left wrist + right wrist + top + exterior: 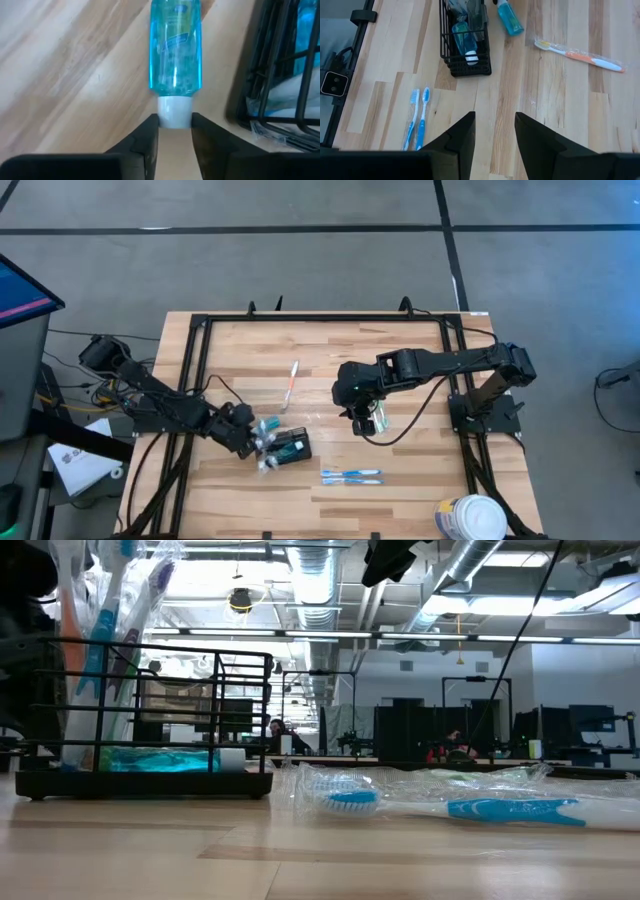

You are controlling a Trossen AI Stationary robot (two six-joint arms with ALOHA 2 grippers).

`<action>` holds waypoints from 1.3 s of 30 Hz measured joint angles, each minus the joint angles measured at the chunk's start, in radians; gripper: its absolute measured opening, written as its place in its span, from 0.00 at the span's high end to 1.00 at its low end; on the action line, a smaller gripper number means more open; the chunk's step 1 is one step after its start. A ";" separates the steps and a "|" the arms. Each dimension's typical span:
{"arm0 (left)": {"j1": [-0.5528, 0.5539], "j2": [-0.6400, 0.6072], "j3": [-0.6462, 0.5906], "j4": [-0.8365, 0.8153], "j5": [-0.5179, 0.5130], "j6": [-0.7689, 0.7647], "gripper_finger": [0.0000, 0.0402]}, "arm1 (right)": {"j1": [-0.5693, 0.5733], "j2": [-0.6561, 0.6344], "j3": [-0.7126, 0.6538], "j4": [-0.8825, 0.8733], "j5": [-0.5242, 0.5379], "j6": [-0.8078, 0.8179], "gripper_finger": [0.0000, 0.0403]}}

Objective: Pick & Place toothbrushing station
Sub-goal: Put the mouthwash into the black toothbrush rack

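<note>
Left gripper [175, 131] pinches the white cap of a blue mouthwash bottle [175, 47] beside the toothbrushing station [465, 42].
Grip squarely, lift level; right gripper [494, 135] waits open mid-table.

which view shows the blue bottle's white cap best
The left wrist view: the blue bottle fills it, its white cap between the left gripper fingers. The right wrist view shows it small and partly cut off; the high view only as a speck; the low view unclear.

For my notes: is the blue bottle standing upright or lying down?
Lying down: the blue bottle lies flat on the table, its white cap between the left gripper fingers.
</note>
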 joint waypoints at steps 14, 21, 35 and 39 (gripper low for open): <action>0.001 0.002 -0.006 0.008 -0.053 0.065 0.70 | 0.000 0.000 0.000 0.014 0.000 0.000 0.68; 0.001 0.003 -0.006 0.022 -0.109 0.091 0.66 | 0.000 0.000 0.000 0.044 0.000 0.000 0.68; 0.000 -0.001 -0.048 0.049 -0.156 0.084 0.67 | 0.000 0.000 0.000 0.044 0.000 0.000 0.68; 0.000 -0.003 -0.065 0.055 -0.170 0.082 0.76 | 0.000 0.000 0.000 0.044 0.000 0.000 0.68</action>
